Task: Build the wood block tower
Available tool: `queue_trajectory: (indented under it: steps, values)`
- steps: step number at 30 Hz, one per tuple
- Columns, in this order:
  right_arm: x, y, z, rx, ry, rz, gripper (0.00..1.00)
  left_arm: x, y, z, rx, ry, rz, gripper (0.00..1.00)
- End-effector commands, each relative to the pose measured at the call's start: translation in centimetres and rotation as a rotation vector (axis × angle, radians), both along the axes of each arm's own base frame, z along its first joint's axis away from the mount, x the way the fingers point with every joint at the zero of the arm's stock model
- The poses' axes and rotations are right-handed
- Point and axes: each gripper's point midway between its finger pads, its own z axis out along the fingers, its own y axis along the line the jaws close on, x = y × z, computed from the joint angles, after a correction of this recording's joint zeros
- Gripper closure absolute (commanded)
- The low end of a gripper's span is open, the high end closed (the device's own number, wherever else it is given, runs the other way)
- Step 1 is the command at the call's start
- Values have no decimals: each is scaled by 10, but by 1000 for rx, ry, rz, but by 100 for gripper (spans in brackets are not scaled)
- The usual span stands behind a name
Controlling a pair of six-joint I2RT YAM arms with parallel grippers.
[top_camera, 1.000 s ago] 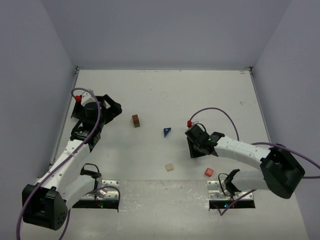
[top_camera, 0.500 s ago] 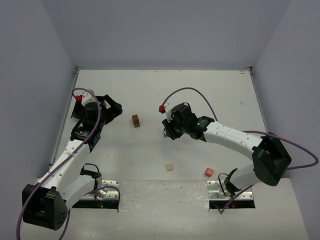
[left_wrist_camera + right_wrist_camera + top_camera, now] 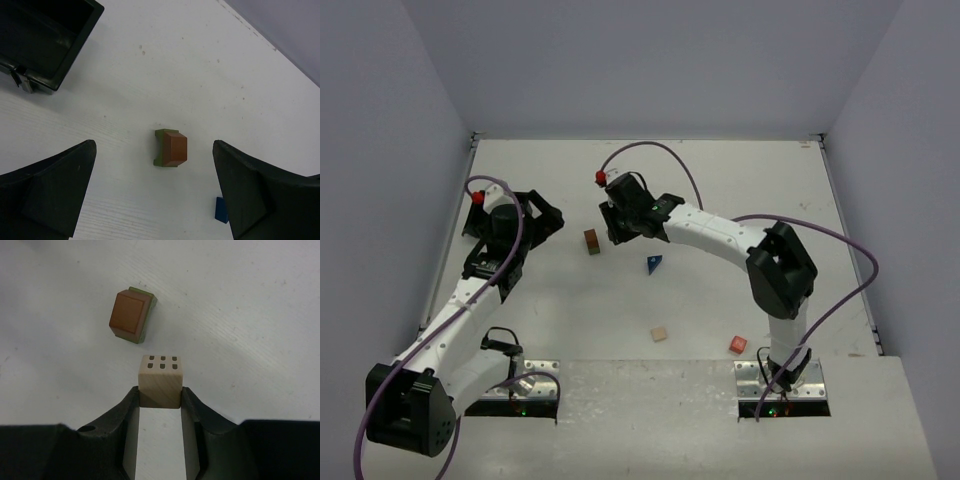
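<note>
White desk with pale grey walls on three sides, and from where I stand the piece that catches the eye is the tan cube pinched between the two fingers of the right gripper. The jaws are clamped on its sides, and its top face, with six small dark slots, shows clear. Just ahead of it and not touching it, a reddish-brown cube sits on an olive-green block, whose green edge peeks out along one side. Seen from overhead, that little stack stands left of the desk's middle, and the right arm reaches far across so that its gripper is just beside the stack on the right. A blue wedge lies on the desk near the stack, to its right and a little closer to the arm bases. A second tan cube lies much nearer the front edge, and a red cube lies to the right of that, close to the right arm's base. The left gripper is off to the stack's left, its jaws spread wide and grasping nothing. In its wrist view the stack shows on the desk between the two fingers, farther on. A black boxy shape fills the upper left corner of that view, and it is an open container. Purple cable loops over each arm.
</note>
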Motion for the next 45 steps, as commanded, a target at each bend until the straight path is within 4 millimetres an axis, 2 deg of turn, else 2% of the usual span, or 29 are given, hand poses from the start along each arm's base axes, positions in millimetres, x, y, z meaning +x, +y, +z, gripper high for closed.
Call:
queue_trajectory:
  steps: [1,5,7,9,11,13,24,38,45]
  values:
    - [12,19,17,34,-6,-134,86,6,7,12,5,-44,31,0]
    - [17,34,10,32,27,-142,86,6,8,12,4,-44,41,0]
    - [18,44,13,42,19,-124,85,6,7,12,3,-46,39,0]
    - [19,46,3,15,34,-122,85,6,9,13,5,-47,44,0]
    - [23,54,8,23,25,-119,84,6,8,13,3,-48,44,0]
    - [23,54,2,-1,33,-125,84,6,8,13,3,-50,44,0]
    - [22,73,5,12,22,-111,81,6,9,14,2,-55,51,0]
    - [23,76,-10,-34,16,-134,78,3,11,16,0,-61,58,0]
    - [27,79,-10,-32,3,-139,76,3,9,17,-5,-65,48,0]
